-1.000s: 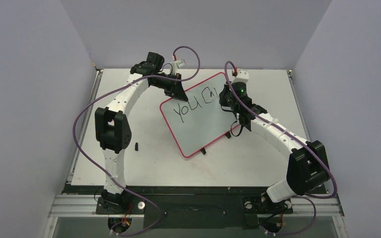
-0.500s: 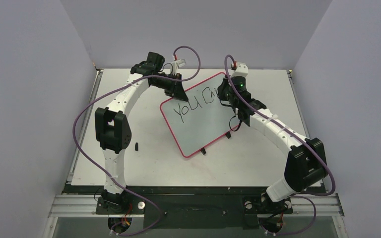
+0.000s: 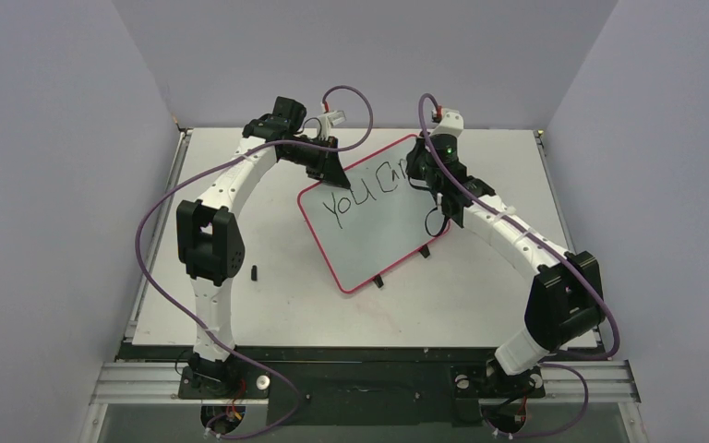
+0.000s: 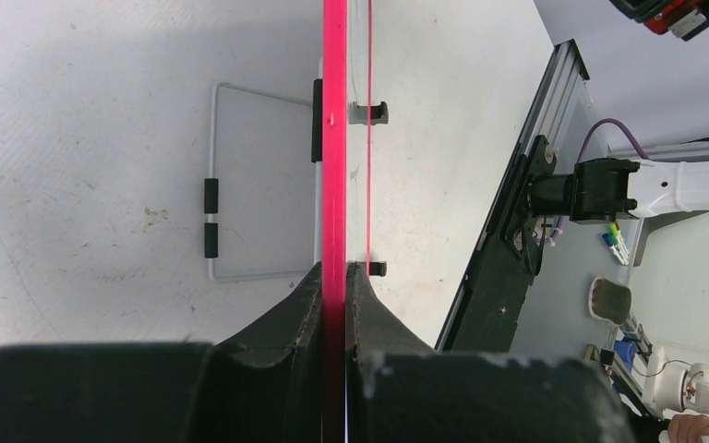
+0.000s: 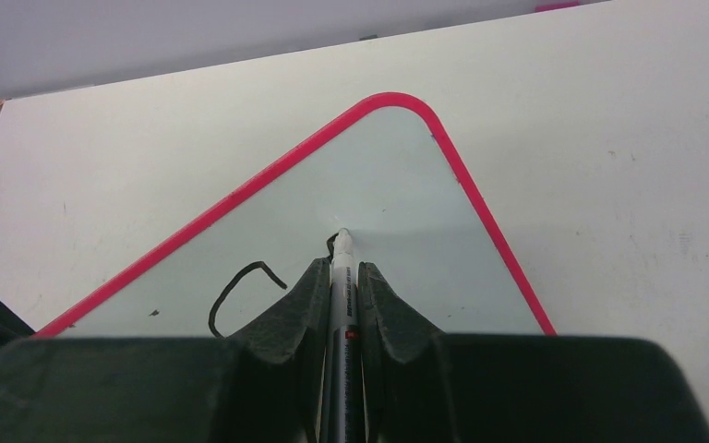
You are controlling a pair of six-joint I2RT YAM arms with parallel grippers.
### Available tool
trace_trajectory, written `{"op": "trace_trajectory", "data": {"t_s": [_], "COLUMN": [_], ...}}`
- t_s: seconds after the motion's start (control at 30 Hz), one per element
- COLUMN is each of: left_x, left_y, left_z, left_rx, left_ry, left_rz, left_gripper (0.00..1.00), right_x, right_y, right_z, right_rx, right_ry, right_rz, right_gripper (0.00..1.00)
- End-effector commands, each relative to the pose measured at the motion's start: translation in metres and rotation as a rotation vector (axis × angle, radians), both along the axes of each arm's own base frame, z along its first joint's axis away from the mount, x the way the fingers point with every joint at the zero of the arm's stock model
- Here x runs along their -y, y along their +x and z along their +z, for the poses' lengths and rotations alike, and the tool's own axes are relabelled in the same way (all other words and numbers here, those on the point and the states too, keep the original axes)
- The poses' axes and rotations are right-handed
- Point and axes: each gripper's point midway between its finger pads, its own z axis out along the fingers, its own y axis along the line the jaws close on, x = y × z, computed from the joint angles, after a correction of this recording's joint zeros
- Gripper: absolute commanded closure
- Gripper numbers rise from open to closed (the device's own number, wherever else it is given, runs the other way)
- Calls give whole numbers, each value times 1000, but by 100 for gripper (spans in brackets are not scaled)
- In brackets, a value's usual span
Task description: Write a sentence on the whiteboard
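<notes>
The whiteboard [image 3: 374,226], white with a red rim, lies tilted mid-table. Black letters of the sentence [image 3: 362,189] run along its far edge, reading "YOU CA" up to where my right arm covers them. My left gripper [image 3: 330,172] is shut on the board's far-left edge; in the left wrist view its jaws pinch the red rim [image 4: 334,138]. My right gripper [image 5: 342,269] is shut on a grey marker [image 5: 342,305], tip down on the board [image 5: 397,203] near its far right corner, beside a black stroke [image 5: 240,286].
A small black marker cap [image 3: 255,271] lies on the table left of the board. Two black clips [image 3: 379,281] stick out from the board's near edge. A wire stand [image 4: 240,180] shows beneath the board. Grey walls close in on three sides.
My right gripper with the marker has moved toward the far edge of the board, adding to the last letter. The left arm and board stay put.
</notes>
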Motion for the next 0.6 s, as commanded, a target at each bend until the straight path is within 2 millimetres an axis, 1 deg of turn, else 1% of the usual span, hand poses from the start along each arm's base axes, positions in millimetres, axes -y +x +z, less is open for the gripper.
{"op": "trace_trajectory", "data": {"t_s": [0.0,0.13,0.3,0.47,0.5,0.53,0.57], "left_x": [3,2,2,1,1,1,0], "left_y": [-1,-1,-1,1,1,1,2], "left_z": [34,34,34,33,33,34,34], "left_rx": [164,165,167,170,171,171,173], "left_ry": [-2,-1,0,5,5,6,6], "left_rz": [-39,-38,-37,-31,-31,-29,-28], "left_gripper": [100,100,100,100,100,100,100], "right_x": [12,16,16,19,19,20,21], "right_y": [10,6,1,-12,-15,-18,-21], "right_z": [8,0,-6,-20,-19,-26,-25], "right_rx": [17,0,-11,-38,-35,-48,-46], "right_ry": [7,4,15,25,32,29,33], "right_rz": [-54,-61,-54,-49,-49,-49,-49], "right_gripper": [100,100,100,100,100,100,100]}}
